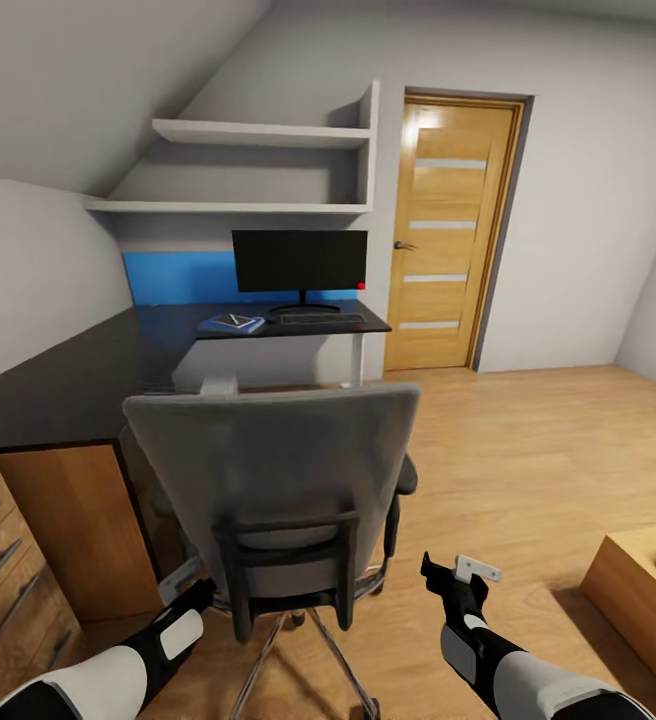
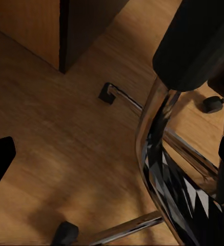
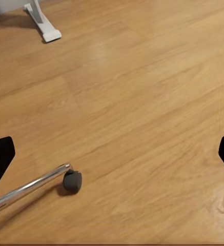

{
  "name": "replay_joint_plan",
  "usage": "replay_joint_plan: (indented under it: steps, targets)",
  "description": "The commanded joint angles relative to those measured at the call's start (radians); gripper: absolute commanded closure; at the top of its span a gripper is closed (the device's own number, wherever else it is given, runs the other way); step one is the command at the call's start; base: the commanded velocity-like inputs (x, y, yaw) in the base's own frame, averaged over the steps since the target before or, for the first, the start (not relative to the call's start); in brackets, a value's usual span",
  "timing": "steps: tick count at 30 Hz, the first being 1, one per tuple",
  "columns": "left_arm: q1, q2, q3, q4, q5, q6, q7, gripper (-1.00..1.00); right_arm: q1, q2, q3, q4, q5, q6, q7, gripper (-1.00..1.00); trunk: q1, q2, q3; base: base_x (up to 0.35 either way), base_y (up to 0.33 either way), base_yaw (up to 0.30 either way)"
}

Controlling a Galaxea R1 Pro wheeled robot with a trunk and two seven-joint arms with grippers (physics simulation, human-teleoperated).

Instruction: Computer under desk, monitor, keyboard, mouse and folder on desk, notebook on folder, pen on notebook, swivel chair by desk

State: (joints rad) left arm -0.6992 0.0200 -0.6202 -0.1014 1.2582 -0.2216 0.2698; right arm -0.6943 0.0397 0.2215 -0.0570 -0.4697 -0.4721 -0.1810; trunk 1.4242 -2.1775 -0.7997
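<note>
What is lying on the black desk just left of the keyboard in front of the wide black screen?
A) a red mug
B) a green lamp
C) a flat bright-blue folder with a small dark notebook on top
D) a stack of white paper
C: in the head view the flat bright-blue folder lies on the long black desk with a small dark notebook on it, left of the slim keyboard below the wide black monitor.

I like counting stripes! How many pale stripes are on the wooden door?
4. They run down the door one above another: one near the top, one above the handle, one below it, and the lowest further down. None seem hidden.
</note>
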Motion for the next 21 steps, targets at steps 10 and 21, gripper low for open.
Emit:
replay_joint_plan:
  steps: [10, 21]
  targets:
    - [0.0, 0.0, -0.012, -0.004, 0.004, -0.001, 0.005, -1.0, -0.001, 0.002, 0.009, 0.002, -0.006, -0.002, -0.005, -1.0, -0.001, 0.0, -0.001, -0.025, -0.008, 0.0]
    - [0.0, -0.002, -0.113, -0.004, 0.005, -0.001, -0.104, -1.0, 0.0, 0.002, 0.009, 0.001, -0.006, -0.002, -0.005, -1.0, -0.001, 0.0, -0.001, 0.0, 0.0, 0.0]
